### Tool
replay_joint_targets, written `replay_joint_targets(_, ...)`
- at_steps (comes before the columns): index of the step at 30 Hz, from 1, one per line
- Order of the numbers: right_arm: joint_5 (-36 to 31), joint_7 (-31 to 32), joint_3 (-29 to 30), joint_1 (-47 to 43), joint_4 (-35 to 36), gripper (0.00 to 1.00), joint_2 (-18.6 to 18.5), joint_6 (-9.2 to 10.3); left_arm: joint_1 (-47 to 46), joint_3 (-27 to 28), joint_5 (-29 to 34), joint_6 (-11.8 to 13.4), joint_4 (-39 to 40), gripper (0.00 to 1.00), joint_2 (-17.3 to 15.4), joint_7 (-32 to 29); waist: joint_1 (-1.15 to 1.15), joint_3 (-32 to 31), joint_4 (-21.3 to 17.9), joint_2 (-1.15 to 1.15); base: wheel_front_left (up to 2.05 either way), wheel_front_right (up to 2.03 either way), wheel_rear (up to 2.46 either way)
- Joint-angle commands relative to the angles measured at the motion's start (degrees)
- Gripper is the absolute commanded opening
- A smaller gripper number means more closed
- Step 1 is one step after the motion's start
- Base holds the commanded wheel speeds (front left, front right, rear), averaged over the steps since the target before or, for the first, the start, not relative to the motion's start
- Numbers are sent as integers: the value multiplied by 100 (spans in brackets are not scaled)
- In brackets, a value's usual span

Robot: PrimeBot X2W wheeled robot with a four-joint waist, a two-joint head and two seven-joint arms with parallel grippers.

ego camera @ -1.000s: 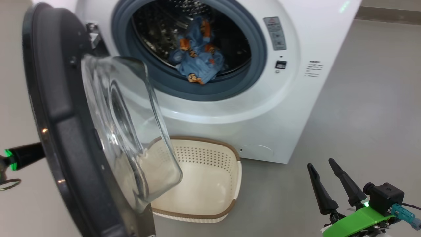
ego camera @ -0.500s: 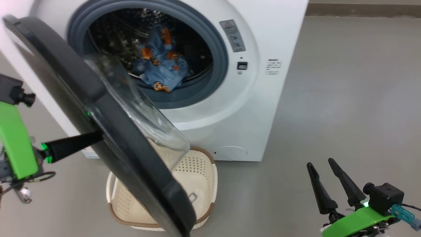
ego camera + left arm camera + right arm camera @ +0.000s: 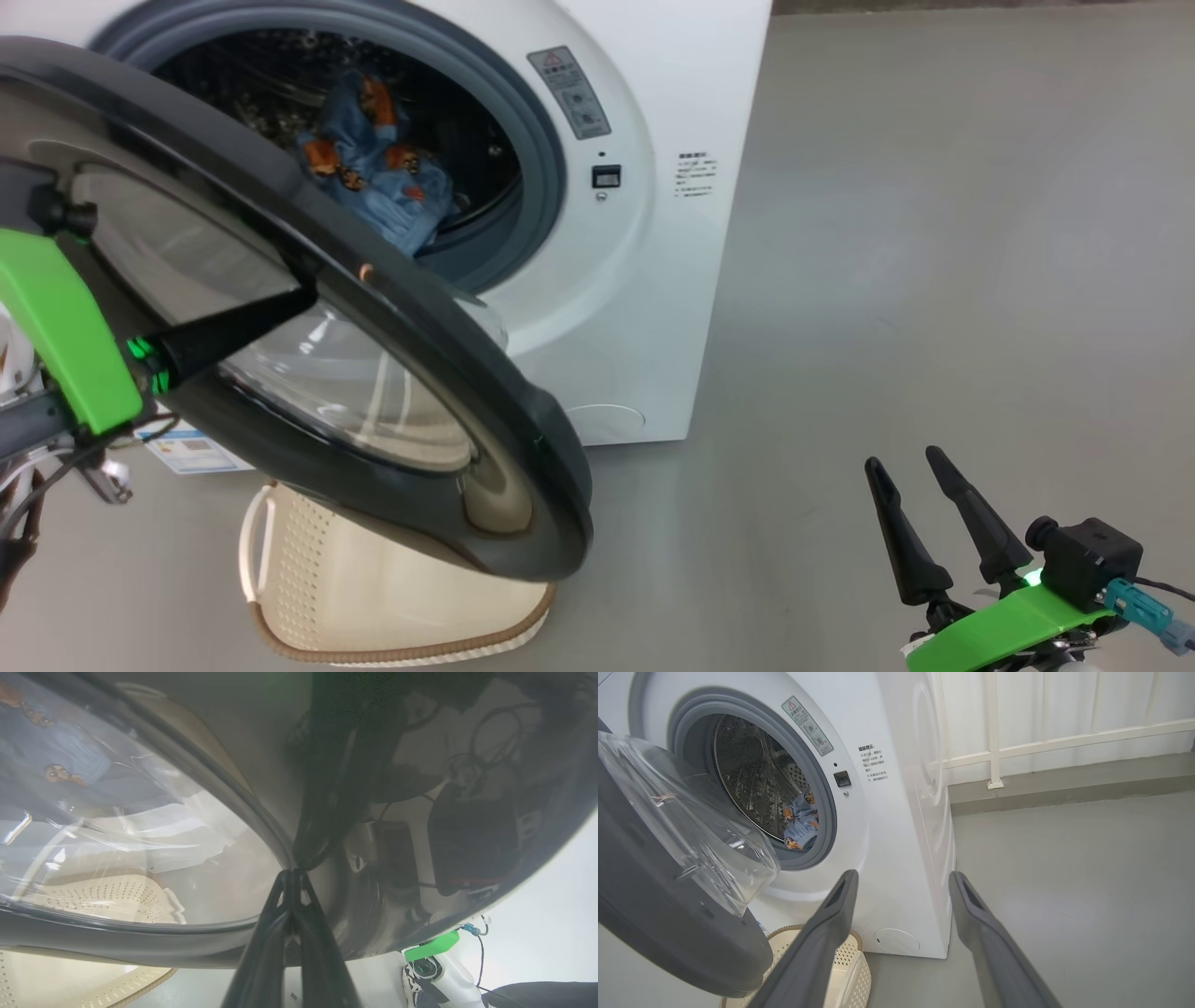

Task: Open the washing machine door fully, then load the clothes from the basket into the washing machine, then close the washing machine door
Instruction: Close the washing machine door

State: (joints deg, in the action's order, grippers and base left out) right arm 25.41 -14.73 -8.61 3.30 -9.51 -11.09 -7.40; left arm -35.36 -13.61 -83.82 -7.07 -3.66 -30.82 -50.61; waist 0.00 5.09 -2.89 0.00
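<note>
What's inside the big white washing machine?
Inside the white washing machine, light blue clothes with orange-brown cartoon faces lie in the steel drum. The round black-ringed glass door covers the drum's lower left, so that part is hidden.

Grey floor (image 3: 934,233) — white railing (image 3: 993,728) on raised kerb (image 3: 1064,781) beyond.

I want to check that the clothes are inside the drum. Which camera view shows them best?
The head view: the clothes lie large and clear inside the drum. The right wrist view shows them small, at the drum's front edge; the left wrist view, faintly through the door glass.
</note>
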Motion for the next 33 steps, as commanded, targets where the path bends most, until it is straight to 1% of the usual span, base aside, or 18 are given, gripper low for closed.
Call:
replay_joint_targets(1, -8, -27, -93, 68, 163, 100, -30, -9, -380, 251, 52, -42, 51, 0, -204, 135, 0, 64, -92, 0, 0, 0, 0)
replay_joint_targets(9, -14, -27, -42, 93, 171, 100, -1, -9, -566, 61, 120, -42, -298, 0, -205, 645, 0, 129, -205, 0, 0, 0, 0)
replay_joint_targets(17, -24, -27, 22, 58, 166, 100, 6, -9, -333, -99, 50, -42, -188, 0, -389, 895, 0, 99, -75, 0, 0, 0, 0)
replay_joint_targets(18, -24, -27, 23, 54, 161, 100, 3, -9, -277, -112, 36, -42, -171, 6, -411, 932, 0, 86, -48, 0, 0, 0, 0)
replay_joint_targets(19, -24, -27, 24, 51, 157, 100, -1, -9, -214, -122, 25, -42, -147, 17, -438, 970, 0, 72, -22, 0, 0, 0, 0)
replay_joint_targets(21, -22, -27, 32, 37, 152, 100, -8, -9, -70, -128, -9, -42, -112, 35, -492, 1054, 0, 40, 36, 0, 0, 0, 0)
replay_joint_targets(22, -22, -27, 30, 28, 151, 100, -12, -9, 8, -139, -14, -42, -78, 43, -531, 1090, 0, 24, 61, 0, 0, 0, 0)
replay_joint_targets(23, -21, -27, 32, 19, 148, 100, -19, -9, 90, -145, -25, -42, -48, 55, -564, 1134, 0, 8, 90, 0, 0, 0, 0)
replay_joint_targets(25, -20, -27, 26, 3, 143, 100, -32, -9, 267, -145, -46, -42, 7, 83, -634, 1233, 0, -24, 137, 0, 0, 0, 0)
replay_joint_targets(26, -20, -27, 28, -4, 140, 100, -36, -9, 357, -145, -36, -42, 33, 93, -672, 1299, 0, -39, 160, 0, 0, 0, 0)
replay_joint_targets(27, -21, -27, 35, -14, 138, 100, -41, -9, 454, -155, -24, -42, 58, 100, -704, 1363, 0, -61, 186, 0, 0, 0, 0)
replay_joint_targets(33, -26, -27, 60, -66, 147, 100, -69, -9, 1067, -199, 66, -42, 116, 100, -854, 1895, 0, -113, 305, 0, 0, 0, 0)
